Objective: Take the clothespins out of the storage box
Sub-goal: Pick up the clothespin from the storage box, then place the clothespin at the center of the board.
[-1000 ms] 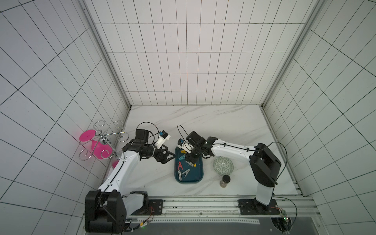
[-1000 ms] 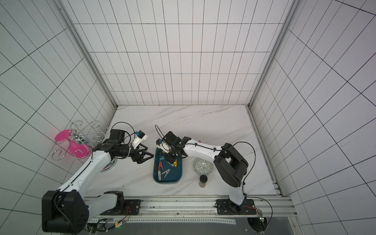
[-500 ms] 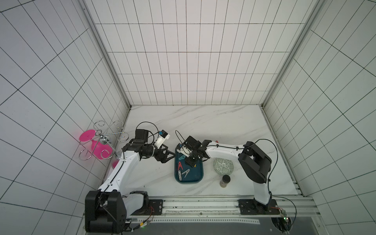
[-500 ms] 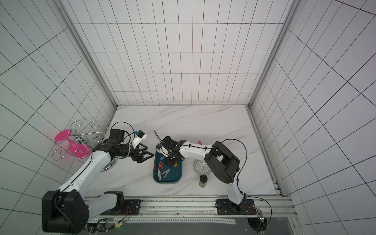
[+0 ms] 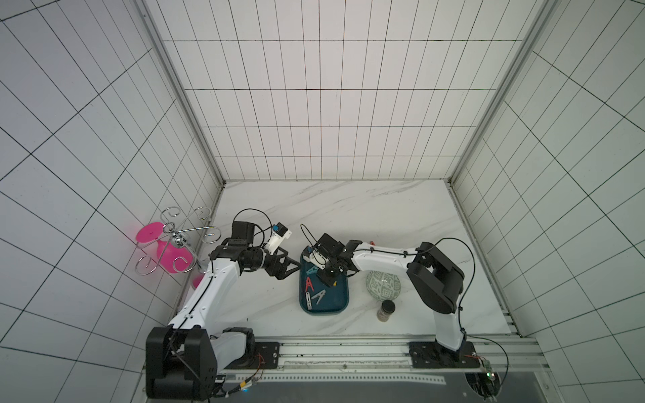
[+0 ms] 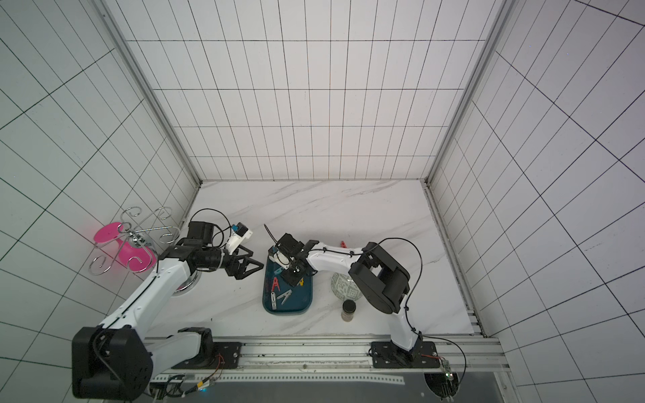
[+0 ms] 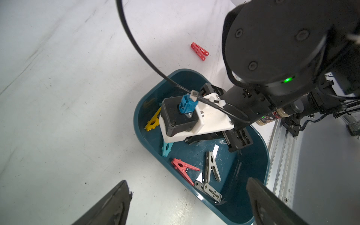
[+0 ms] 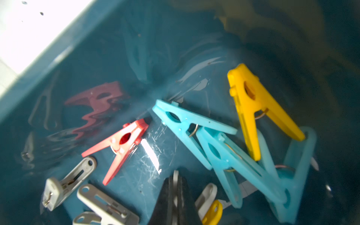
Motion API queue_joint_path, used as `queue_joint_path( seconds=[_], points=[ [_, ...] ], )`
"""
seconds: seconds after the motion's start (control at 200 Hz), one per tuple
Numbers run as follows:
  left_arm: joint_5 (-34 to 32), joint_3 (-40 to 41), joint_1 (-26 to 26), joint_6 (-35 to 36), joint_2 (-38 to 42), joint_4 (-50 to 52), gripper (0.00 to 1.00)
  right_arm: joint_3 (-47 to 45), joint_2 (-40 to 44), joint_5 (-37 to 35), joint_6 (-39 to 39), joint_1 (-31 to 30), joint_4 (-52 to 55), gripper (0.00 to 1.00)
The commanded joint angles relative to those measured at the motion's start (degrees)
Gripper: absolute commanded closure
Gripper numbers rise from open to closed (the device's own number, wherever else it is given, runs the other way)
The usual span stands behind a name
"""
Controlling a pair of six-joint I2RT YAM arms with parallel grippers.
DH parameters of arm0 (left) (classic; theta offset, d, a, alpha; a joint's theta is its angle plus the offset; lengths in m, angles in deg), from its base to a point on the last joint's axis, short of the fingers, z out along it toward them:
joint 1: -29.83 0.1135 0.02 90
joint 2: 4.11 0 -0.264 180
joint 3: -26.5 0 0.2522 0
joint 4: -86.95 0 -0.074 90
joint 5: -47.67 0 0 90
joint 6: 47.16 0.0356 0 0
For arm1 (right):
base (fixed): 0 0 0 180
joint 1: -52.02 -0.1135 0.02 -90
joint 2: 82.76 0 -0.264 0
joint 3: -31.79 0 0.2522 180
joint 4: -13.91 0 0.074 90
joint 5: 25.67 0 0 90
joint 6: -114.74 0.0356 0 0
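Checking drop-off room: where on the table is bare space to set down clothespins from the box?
Free: the far half of the table by the back wall, bar one red clothespin; the strip between storage box and front rail. Crowded: beside the box, where bowl and jar stand.

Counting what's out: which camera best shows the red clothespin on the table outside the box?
Left wrist view: the red clothespin lies whole, unobstructed. Both top views show only a red speck; right wrist view misses it.
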Motion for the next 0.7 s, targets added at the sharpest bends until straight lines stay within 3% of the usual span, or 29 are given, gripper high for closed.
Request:
queue_joint_path(
  seconds=[0.0, 0.385, 0.695],
  points=[
    [0.7, 0.7, 0.3, 0.1, 0.4, -1.4, 0.05, 0.3, 3.7, 0.3, 0.2, 0.0, 1.9, 0.93],
    [1.0, 1.1, 0.3, 0.4, -0.1, -1.5, 0.06, -4.9, 16.0, 4.4, 6.3, 6.3, -3.5, 0.94],
    [1.2, 1.4, 0.2, 0.7, -0.5, -1.7, 0.06, -10.8, 22.4, -4.6, 13.9, 14.2, -6.8, 0.94]
  ],
)
